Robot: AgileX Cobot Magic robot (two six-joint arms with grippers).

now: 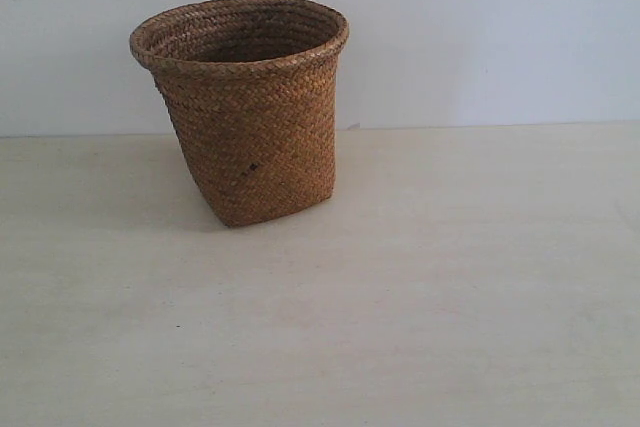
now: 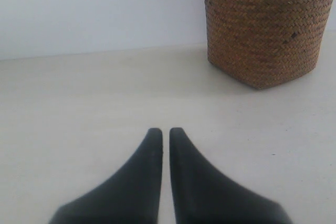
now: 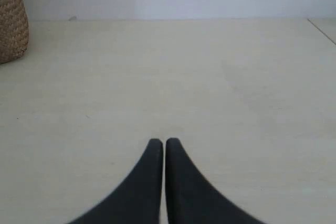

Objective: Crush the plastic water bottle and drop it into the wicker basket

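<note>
The brown wicker basket [image 1: 245, 107] stands upright at the back left of the pale table, with a small dark mark on its side. It also shows in the left wrist view as the wicker basket [image 2: 265, 30] and at the edge of the right wrist view as the wicker basket [image 3: 11, 19]. The plastic water bottle is out of view in every frame. My left gripper [image 2: 165, 130] is shut with nothing between its black fingers, high over bare table short of the basket. My right gripper [image 3: 164, 141] is likewise shut and empty. Neither arm shows in the exterior view.
A white wall [image 1: 480, 27] rises directly behind the table [image 1: 400, 297]. A table edge or seam [image 3: 323, 27] runs at the far corner in the right wrist view.
</note>
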